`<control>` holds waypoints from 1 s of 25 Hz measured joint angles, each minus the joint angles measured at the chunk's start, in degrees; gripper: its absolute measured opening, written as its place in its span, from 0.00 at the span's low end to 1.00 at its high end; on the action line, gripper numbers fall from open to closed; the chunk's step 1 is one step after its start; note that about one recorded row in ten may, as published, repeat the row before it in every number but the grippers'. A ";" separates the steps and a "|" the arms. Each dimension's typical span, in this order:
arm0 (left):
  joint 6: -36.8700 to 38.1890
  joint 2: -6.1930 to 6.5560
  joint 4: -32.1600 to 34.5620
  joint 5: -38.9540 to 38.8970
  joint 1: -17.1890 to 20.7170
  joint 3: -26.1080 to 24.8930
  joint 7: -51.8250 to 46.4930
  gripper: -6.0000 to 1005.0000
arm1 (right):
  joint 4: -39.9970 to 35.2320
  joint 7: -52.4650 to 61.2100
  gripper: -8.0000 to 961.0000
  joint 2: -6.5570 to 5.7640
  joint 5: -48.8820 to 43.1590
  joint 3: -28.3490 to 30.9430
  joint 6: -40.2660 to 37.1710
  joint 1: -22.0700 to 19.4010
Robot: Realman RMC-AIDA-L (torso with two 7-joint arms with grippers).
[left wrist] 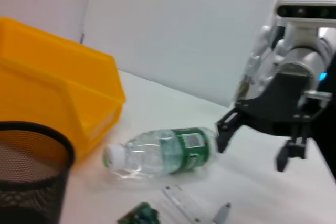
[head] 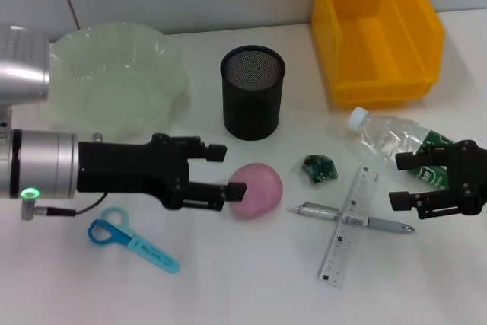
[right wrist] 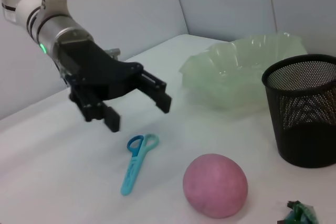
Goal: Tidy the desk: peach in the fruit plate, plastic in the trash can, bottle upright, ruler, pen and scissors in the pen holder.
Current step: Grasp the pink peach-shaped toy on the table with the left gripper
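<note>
My left gripper is open just left of the pink peach, which rests on the desk. The bottle lies on its side. Open at the bottle's base end is my right gripper. The pen lies across the ruler. Green crumpled plastic sits between peach and bottle. The scissors lie at front left. Behind stand the fruit plate, the pen holder and the trash can.
A grey wall runs behind the desk. Plate, holder and bin form a row along the back.
</note>
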 joint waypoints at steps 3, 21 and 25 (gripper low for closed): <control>-4.47 -0.33 0.06 -0.29 -0.86 1.70 0.23 0.78 | 0.00 0.04 0.87 0.00 -0.23 0.00 0.03 0.03; -22.65 -0.60 -0.05 -5.20 -3.36 22.42 0.38 0.77 | -0.34 1.39 0.87 -0.09 -0.89 -0.01 1.40 0.37; -27.68 -0.60 -0.22 -5.42 -3.43 26.80 -0.03 0.77 | -0.36 1.48 0.87 -0.09 -1.17 -0.01 1.47 0.42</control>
